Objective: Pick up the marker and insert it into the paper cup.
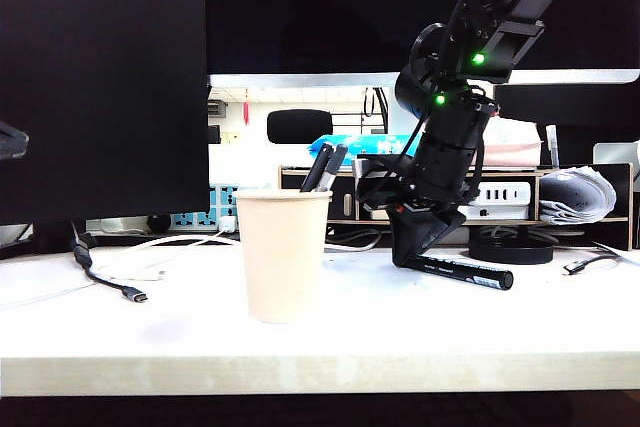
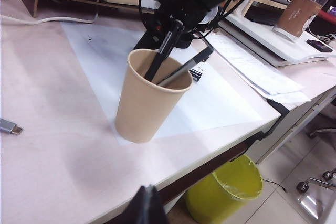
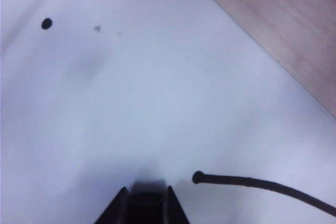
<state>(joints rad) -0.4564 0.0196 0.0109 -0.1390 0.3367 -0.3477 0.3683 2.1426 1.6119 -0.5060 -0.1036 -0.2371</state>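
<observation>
The black marker (image 1: 465,272) with a white label lies flat on the white table, right of the paper cup (image 1: 283,252). My right gripper (image 1: 415,252) points down at the marker's left end, and its fingers sit against both sides of the barrel. The right wrist view shows the marker's (image 3: 146,203) dark round end filling the gap of the right gripper (image 3: 146,200). The cream cup (image 2: 147,103) stands upright with two slim dark pens (image 2: 165,51) leaning in it. In the left wrist view my left gripper (image 2: 147,205) hangs over the table's near edge, its fingers pressed together and holding nothing.
A USB cable (image 1: 110,282) trails left of the cup. A round black stand base (image 1: 510,247) sits behind the marker. A thin black cable (image 3: 252,182) lies on the white sheet beside the right gripper. A yellow bin (image 2: 226,187) stands on the floor below the table edge.
</observation>
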